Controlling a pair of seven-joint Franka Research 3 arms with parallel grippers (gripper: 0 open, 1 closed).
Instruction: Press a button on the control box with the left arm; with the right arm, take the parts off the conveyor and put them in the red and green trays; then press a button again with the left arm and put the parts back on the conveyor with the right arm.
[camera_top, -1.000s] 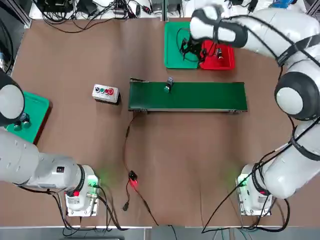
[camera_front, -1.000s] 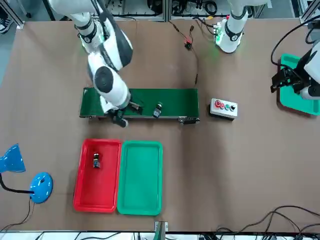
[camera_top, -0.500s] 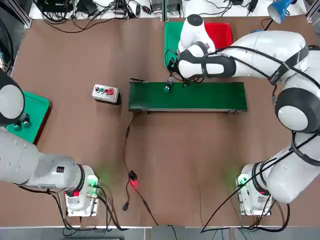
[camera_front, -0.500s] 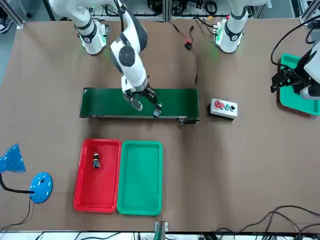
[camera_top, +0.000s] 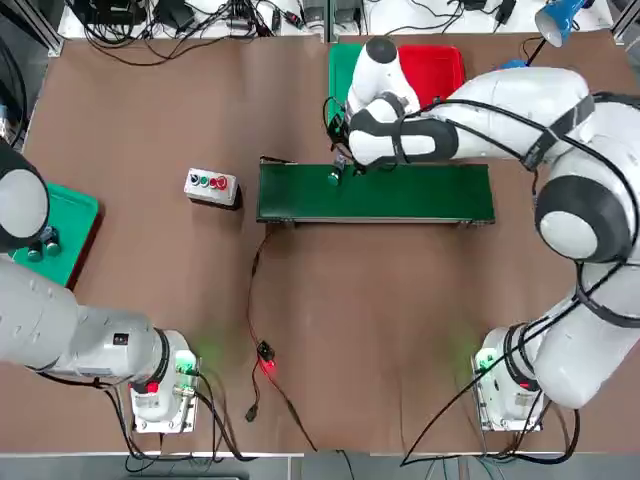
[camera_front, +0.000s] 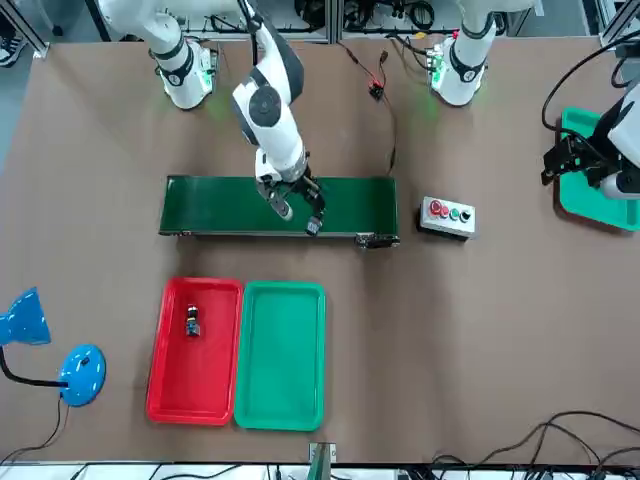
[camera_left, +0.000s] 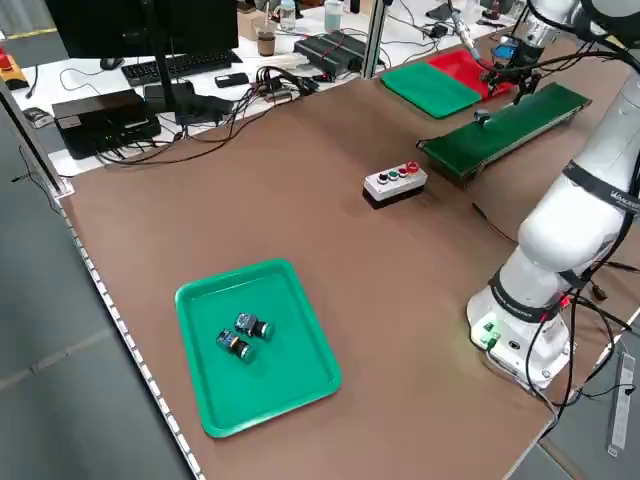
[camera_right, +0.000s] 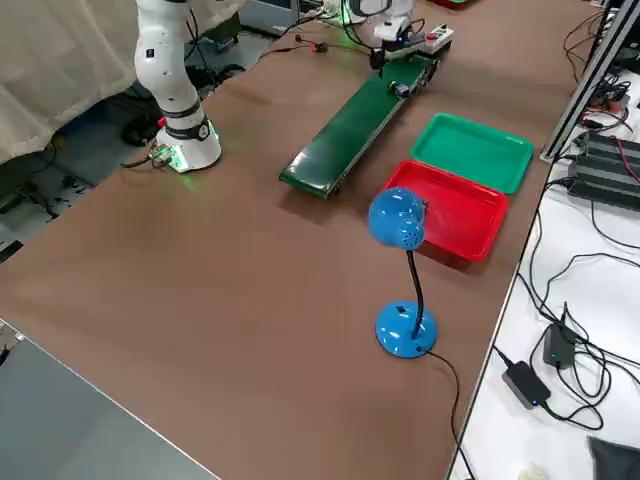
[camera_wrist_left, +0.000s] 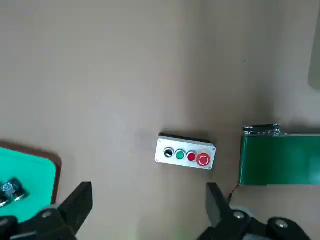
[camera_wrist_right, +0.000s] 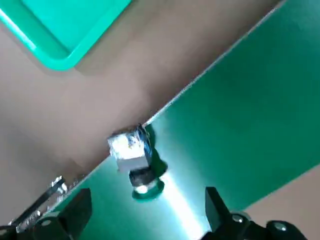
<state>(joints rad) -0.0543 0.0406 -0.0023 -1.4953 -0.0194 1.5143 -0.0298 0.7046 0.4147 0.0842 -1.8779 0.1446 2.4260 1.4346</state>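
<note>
Right arm stretches across the table, right gripper (camera_front: 297, 203) low over the conveyor (camera_front: 215, 206), while the left gripper (camera_front: 572, 158) hangs parked over the side green tray (camera_top: 72, 212). Red tray (camera_front: 172, 380) holds one part (camera_front: 193, 321), green tray (camera_front: 281, 355) beside it. Fingers spread wide, gripping nothing, the green-capped part (camera_wrist_right: 135, 161) between them on the belt's edge.
</note>
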